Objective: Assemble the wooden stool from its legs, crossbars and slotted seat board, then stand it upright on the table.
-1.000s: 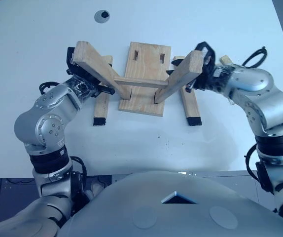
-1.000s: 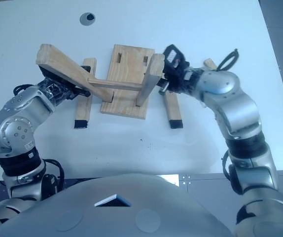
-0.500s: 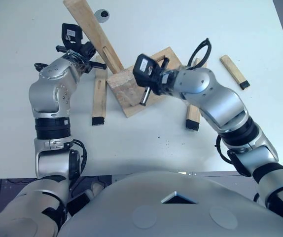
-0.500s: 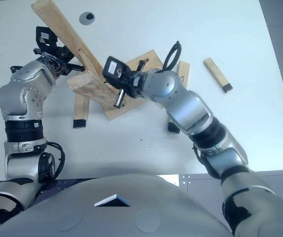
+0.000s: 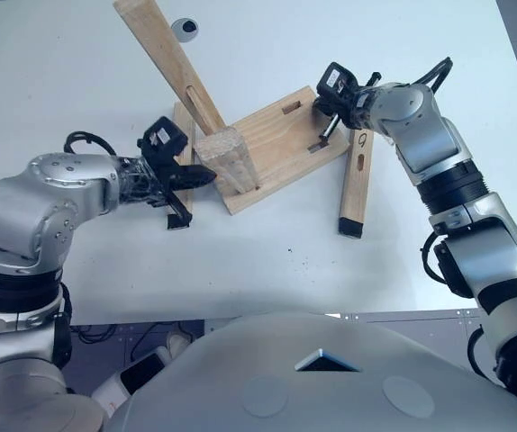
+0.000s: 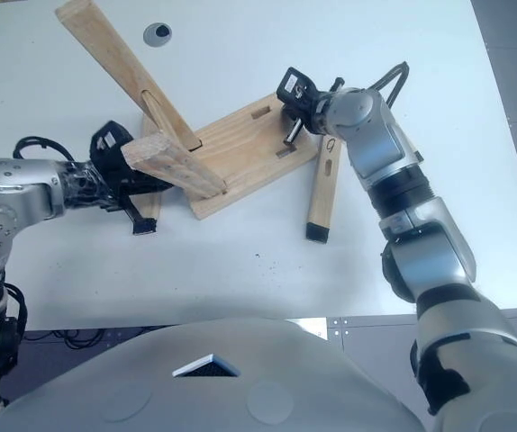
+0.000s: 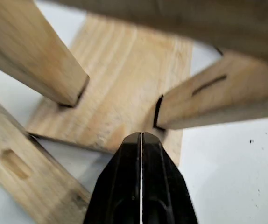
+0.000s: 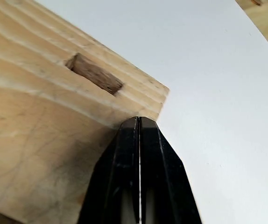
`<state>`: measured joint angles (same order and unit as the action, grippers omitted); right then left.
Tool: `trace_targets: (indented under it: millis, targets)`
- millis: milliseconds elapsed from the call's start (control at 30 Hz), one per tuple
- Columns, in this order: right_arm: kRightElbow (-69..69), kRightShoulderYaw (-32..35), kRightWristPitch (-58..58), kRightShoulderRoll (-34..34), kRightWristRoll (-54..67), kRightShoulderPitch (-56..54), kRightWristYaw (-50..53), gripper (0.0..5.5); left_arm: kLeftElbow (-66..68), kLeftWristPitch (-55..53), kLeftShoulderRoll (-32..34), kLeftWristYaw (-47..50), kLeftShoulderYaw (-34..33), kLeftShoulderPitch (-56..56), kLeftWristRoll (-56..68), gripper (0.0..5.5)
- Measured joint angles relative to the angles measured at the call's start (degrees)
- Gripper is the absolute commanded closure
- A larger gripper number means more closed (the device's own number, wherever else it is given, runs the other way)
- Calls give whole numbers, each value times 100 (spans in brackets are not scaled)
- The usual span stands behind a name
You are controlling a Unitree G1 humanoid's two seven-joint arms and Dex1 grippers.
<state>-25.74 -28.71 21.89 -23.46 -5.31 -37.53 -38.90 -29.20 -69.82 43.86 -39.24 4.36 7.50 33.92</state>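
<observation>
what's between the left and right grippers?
The pale wooden slotted seat board, with two wooden legs plugged into it, fills the stretch between left gripper and right gripper, seen in the left eye view.

Your two head eyes look down over the table [image 5: 403, 54], sharing the seat board [image 5: 281, 144]; each wrist camera peers forward, very near that board.

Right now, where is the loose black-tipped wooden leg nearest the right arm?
In the head views, the loose black-tipped wooden leg lies on the white table at the robot's right, beside the slotted wooden seat board, its far end near the right end effector.
</observation>
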Motion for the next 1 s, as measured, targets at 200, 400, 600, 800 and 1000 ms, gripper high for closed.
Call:
trace_targets:
  millis: [200,400,600,800,1000]
  targets:
    - [583,-387,-145,-542,-446,176,-930,548,540,498,-334,270,757,-116,-497,550]
    - [2033,-644,-34,-1379,-575,623,-2073,548,1473,866,-519,676,1044,341,-1134,550]
    - [3095,-680,545,-1459,-194,970,-2661,548,2899,1274,-971,990,856,1138,-1579,550]
    - [2882,-198,964,-863,543,1037,-2696,548,2945,1075,-1127,872,-18,1214,-1294,550]
    - [270,815,189,-115,302,-124,-1048,548,790,207,555,-362,-1134,349,-226,550]
